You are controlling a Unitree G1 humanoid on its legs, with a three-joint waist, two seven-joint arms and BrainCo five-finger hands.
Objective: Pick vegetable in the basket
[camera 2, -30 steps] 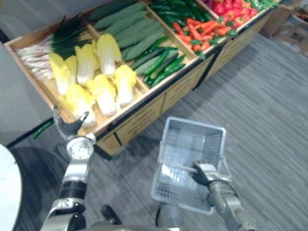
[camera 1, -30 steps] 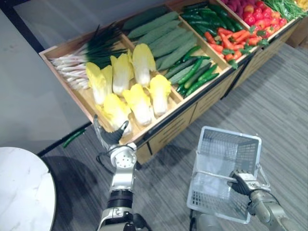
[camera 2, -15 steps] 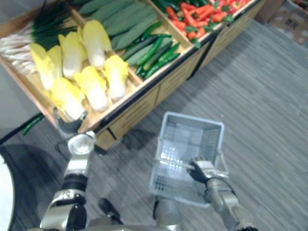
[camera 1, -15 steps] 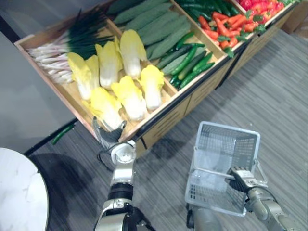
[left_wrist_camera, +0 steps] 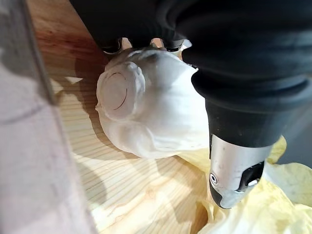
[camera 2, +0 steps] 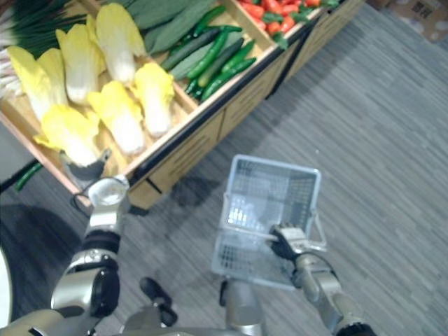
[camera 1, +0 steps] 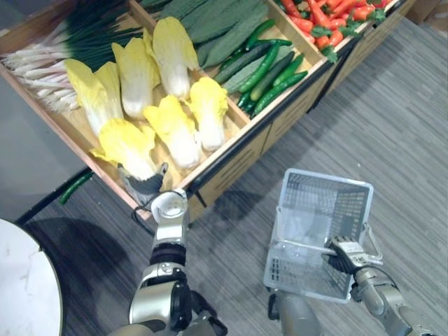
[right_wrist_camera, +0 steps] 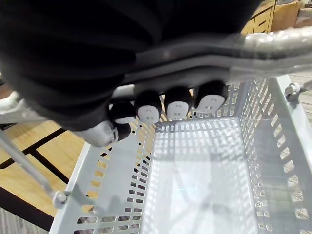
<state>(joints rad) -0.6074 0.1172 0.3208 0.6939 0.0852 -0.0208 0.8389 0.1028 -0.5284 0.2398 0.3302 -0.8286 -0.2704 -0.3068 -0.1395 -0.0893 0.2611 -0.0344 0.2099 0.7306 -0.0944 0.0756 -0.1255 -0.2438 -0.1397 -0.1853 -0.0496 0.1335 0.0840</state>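
A yellow napa cabbage lies at the near corner of the wooden produce stand. My left hand is at its white base, open, with the fingers on one side and the thumb straight along the other. To the right, a light grey plastic basket hangs above the grey floor with nothing in it. My right hand is shut on the basket's handle, fingers curled round the bar.
Several more cabbages fill the same bin. Green onions lie behind them, with cucumbers and carrots further right. A stray cucumber lies on the floor beside the stand. A round white table stands at lower left.
The camera has swung, shifting the whole scene. My left hand has come down over the stand's edge to the nearest cabbage's base. The right hand still holds the basket.
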